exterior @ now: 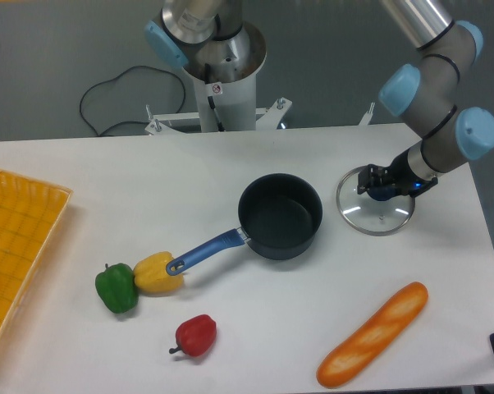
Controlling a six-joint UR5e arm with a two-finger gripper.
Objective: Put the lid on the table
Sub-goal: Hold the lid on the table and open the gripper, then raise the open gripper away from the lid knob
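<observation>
White and matte, the large rectangular surface fills most of the view, with grey floor behind it, a black cable looping there, and the silver robot base column standing at the far edge. Over on the right side lies the round clear glass lid with a thin metal rim, flat on the surface and just beside the dark saucepan with its blue handle, a narrow strip of white showing between them. The black claw sits low over the far part of the lid, right at the blue centre knob, with the grey arm and its light blue joint caps rising up and away to the right; from where I stand I cannot tell whether the fingers are pinching the knob or spread off it. The saucepan's handle points down-left toward a yellow bell pepper, which touches a green bell pepper on its left. A red bell pepper lies nearer the front edge, and a long orange loaf of bread lies slantwise at the front right. At the left edge is a yellow mesh tray.
</observation>
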